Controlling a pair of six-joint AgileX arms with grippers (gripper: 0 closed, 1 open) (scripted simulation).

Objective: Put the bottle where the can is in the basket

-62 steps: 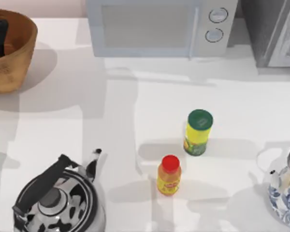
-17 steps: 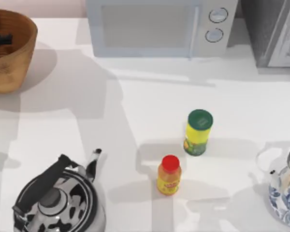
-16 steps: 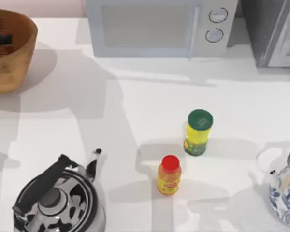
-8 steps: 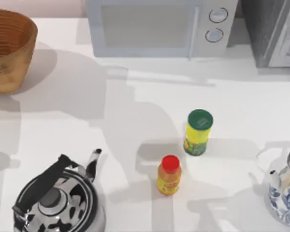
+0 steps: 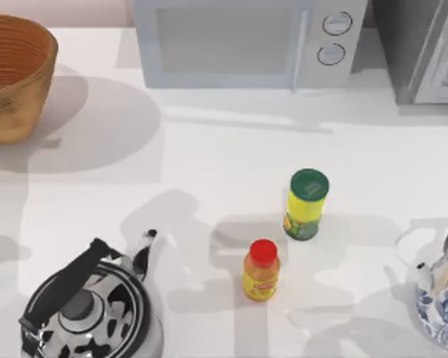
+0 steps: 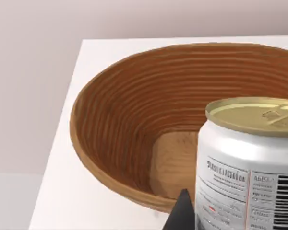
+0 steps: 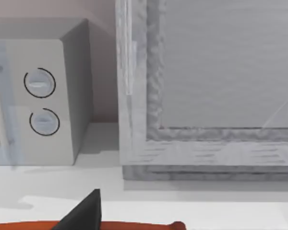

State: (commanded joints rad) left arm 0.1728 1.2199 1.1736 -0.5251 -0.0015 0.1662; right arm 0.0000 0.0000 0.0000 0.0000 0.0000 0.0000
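1. Found the can [image 6: 249, 158] upright and clasped by the left gripper [image 6: 216, 218], one dark finger [image 6: 182, 214] against its side, with the basket [image 6: 110, 124] beyond it.
2. Logged the basket at the far left corner of the table [image 5: 209, 149].
3. Noted the bottle [image 5: 261, 270] upright on the table, near the yellow container [image 5: 308, 203] and well apart from the basket.
4. Saw the right gripper [image 7: 101, 218] facing the grey cabinet; could not tell its grip.

The can [image 6: 247, 163] and basket [image 6: 134, 124] run off frame.
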